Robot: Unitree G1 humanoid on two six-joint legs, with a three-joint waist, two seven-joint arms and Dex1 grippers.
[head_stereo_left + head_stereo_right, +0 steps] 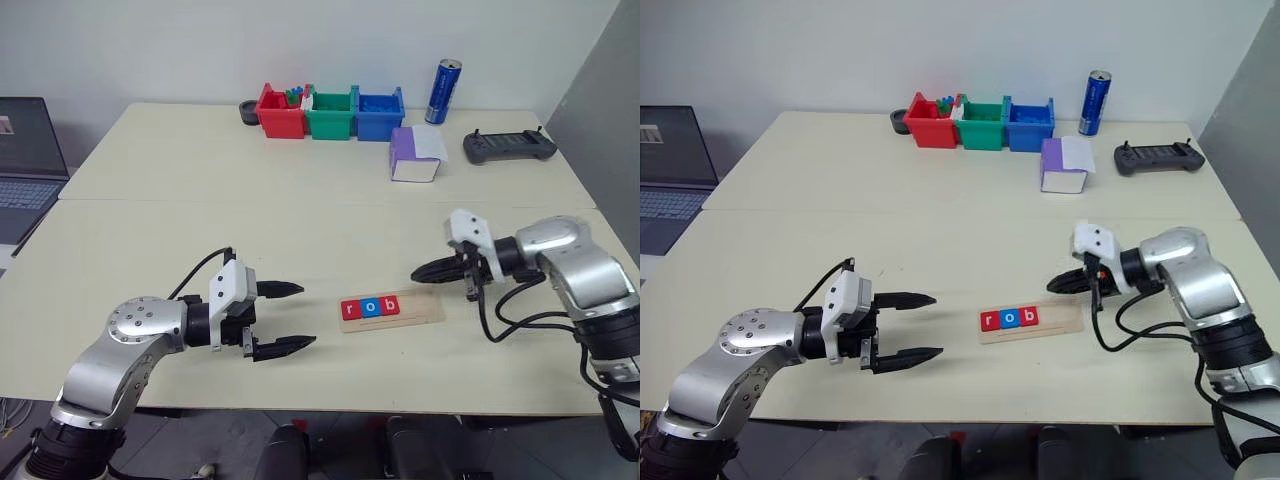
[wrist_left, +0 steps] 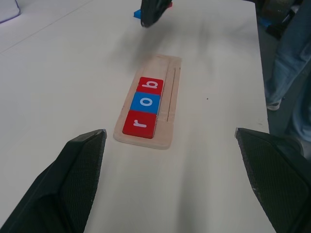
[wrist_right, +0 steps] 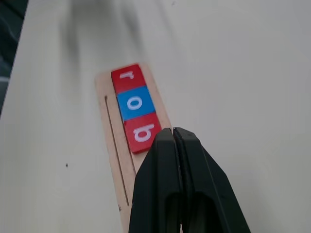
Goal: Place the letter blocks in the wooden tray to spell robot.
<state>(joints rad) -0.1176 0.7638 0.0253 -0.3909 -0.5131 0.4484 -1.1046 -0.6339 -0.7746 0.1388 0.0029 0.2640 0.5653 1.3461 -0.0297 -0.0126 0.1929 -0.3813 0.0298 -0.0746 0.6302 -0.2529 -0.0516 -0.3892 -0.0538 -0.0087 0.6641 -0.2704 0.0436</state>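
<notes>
Left eye view gives us the left claw (image 1: 290, 318) first, its two black ribbed fingers spread wide with nothing between them, pointing at the wooden tray (image 1: 425, 309), which lies just past its tips on the pale matte surface (image 1: 300, 220). Three letter blocks (image 1: 370, 307) sit flush in the tray at the end nearer this claw: red r, blue o, red b, flat glossy squares with white lowercase letters. The tray is a thin pale wood strip with rounded corners and a narrow groove beside the tiles; its far half is bare.

Right claw (image 1: 425, 271) hovers above that bare end, fingers pressed together. In the left wrist view we glimpse slivers of blue and red at its tip, too blurred for us to say a tile is held.

We judge two risks. A low pass could nudge the b and push the row askew, since the tiles rest loose. Thin, slick tiles could also slip or land tilted on the tray's lip.
</notes>
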